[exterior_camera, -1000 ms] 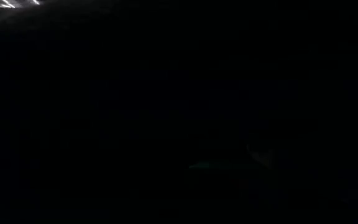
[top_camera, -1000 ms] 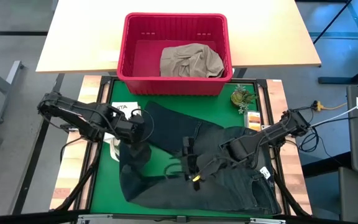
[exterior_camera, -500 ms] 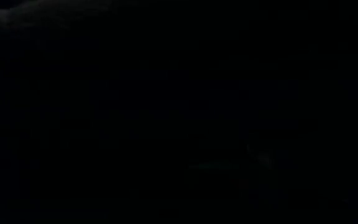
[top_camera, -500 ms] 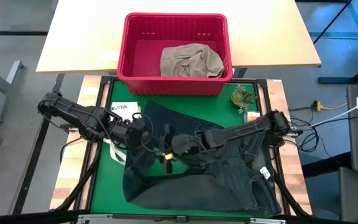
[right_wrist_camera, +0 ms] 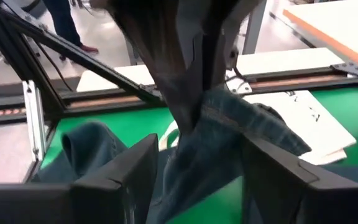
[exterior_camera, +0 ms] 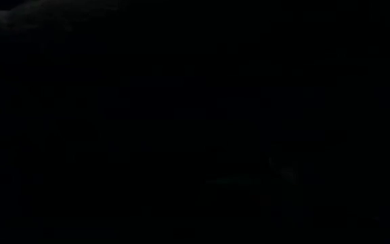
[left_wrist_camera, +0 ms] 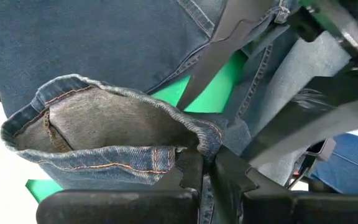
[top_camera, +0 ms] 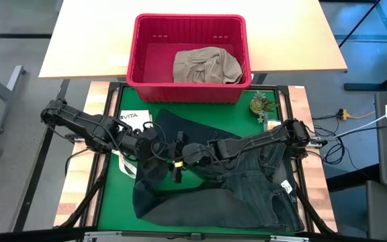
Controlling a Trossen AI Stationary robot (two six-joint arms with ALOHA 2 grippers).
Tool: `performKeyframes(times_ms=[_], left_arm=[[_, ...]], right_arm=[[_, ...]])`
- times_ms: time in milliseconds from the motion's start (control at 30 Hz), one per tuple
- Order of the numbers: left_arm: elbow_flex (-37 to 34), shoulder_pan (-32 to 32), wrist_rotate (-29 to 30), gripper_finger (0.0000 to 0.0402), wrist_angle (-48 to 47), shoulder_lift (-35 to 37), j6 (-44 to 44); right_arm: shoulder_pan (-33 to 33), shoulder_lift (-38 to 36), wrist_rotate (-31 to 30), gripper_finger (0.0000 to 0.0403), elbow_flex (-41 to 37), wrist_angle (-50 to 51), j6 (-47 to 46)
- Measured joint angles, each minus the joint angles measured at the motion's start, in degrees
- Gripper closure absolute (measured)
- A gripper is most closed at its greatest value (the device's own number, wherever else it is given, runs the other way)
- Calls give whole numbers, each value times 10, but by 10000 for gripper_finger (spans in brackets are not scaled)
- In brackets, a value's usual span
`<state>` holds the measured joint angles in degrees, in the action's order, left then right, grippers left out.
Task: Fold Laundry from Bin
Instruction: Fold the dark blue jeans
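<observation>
Dark blue jeans (top_camera: 247, 195) lie spread over the green mat (top_camera: 116, 202). One leg end is raised, and my left gripper (top_camera: 158, 146) is shut on it, pointing steeply down. My right gripper (top_camera: 177, 158) reaches in from the table's right, open, beside the left one. In the right wrist view its fingers (right_wrist_camera: 135, 171) stand on either side of the hanging denim (right_wrist_camera: 213, 140). The red bin (top_camera: 134, 54) stands at the far edge with a khaki garment (top_camera: 205, 66) inside. The low view is dark. My left gripper pinches the hem of the jeans' leg opening (left_wrist_camera: 197, 142) between its two fingers, at one end of the cuff, which gapes open beside them. It comes from above, slanting down. That leg end is lifted; the rest of the jeans lies on the mat. Whether my right gripper touches the denim between its fingers cannot be told.
A white tote bag (top_camera: 134, 121) lies on the mat's far left, partly under the left arm. A small green plant (top_camera: 261, 104) stands at the far right of the mat. A pale wooden table (top_camera: 86, 40) carries the bin.
My right gripper has travelled across the jeans toward the table's left and far side, sinking and rolling a little. It has come up beside the left gripper, around the lifted leg. It has stayed open. The left gripper has kept its hold almost in place.
</observation>
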<state>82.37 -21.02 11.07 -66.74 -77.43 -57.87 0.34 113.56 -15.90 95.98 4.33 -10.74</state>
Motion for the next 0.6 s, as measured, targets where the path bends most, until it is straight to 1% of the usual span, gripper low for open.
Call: performKeyframes(times_ms=[100,200,267,367,433,467,500,600], left_arm=[[0,0,0,387,0,0,0],[0,0,0,387,1,0,0],[0,0,0,386,1,0,0],[0,0,1,386,1,0,1],[0,-1,5,385,1,0,16],[0,-1,8,384,0,0,29],[0,-1,9,380,-1,0,42],[0,-1,9,357,-2,0,76]], right_arm=[[0,0,0,181,0,1,0],[0,0,3,209,0,1,0],[0,0,13,244,0,-1,1],[0,0,33,317,0,1,4],[0,0,39,372,0,2,7],[-1,0,46,386,0,2,8],[-1,0,54,391,0,2,9],[-1,0,92,381,0,3,6]])
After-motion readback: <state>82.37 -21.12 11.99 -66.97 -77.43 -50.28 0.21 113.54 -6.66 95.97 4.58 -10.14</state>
